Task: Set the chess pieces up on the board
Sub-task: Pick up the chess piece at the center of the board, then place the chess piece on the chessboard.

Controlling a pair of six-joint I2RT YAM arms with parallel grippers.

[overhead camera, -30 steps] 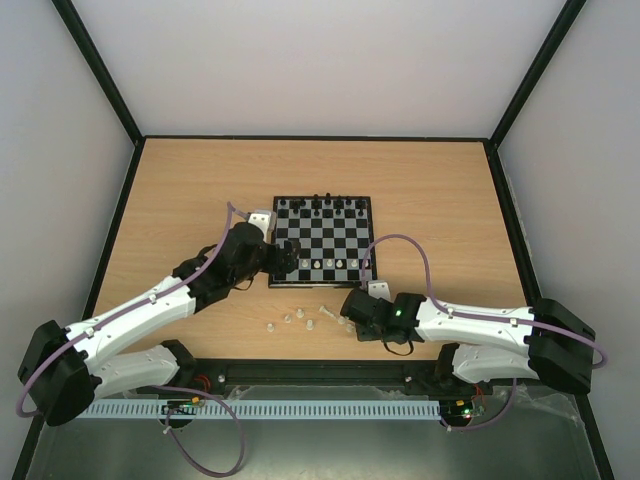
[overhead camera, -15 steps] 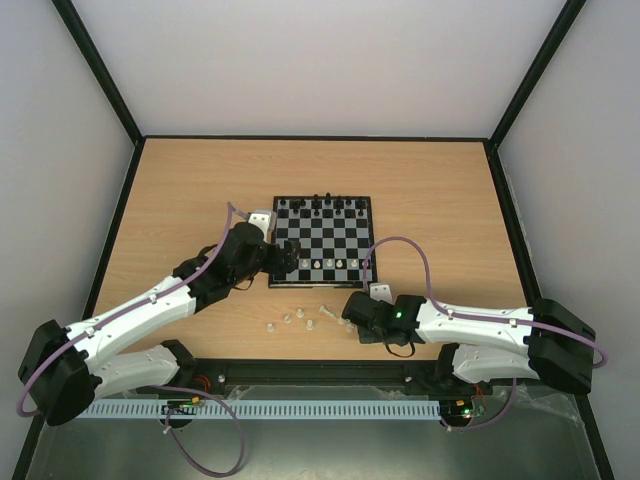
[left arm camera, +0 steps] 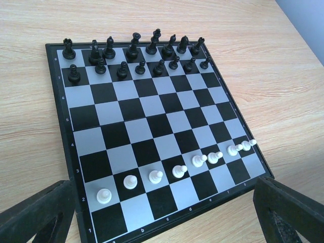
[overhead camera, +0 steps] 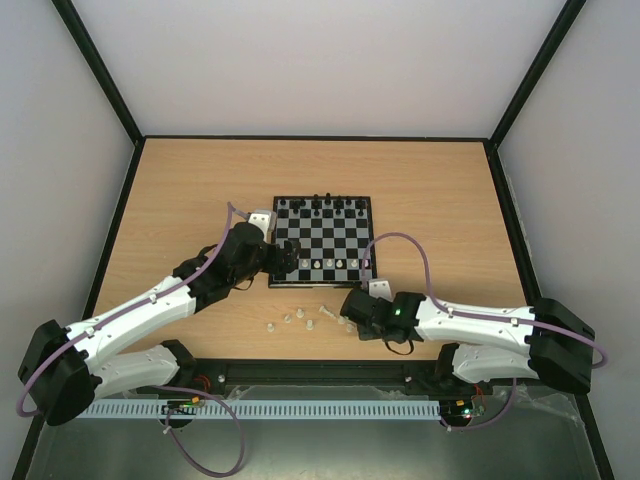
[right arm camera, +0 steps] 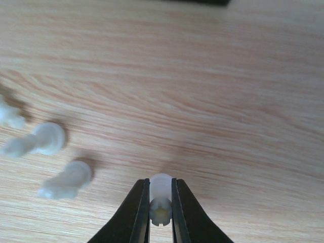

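The right jaws are closed on one whitish chess piece (right arm camera: 161, 195), pinched between the two black fingertips (right arm camera: 139, 202). It is just off the near edge of the board (overhead camera: 322, 238), below the board's right corner. The piece's long axis runs along the fingertips: its smooth rounded end points out toward the board, its notched end back toward the wrist. Whether it touches the table (overhead camera: 200, 180) cannot be told.

Further left along the board's near edge, loose white pieces (right arm camera: 66, 179) mostly stand upright, apart from the jaws.

The left jaws stand wide open and hold nothing by the board's near left corner, with the fingers (left arm camera: 35, 212) far apart. On the board, white pawns (left arm camera: 179, 171) stand upright in a row one rank in from the near edge. Black pieces (left arm camera: 134, 50) fill the two far rows.
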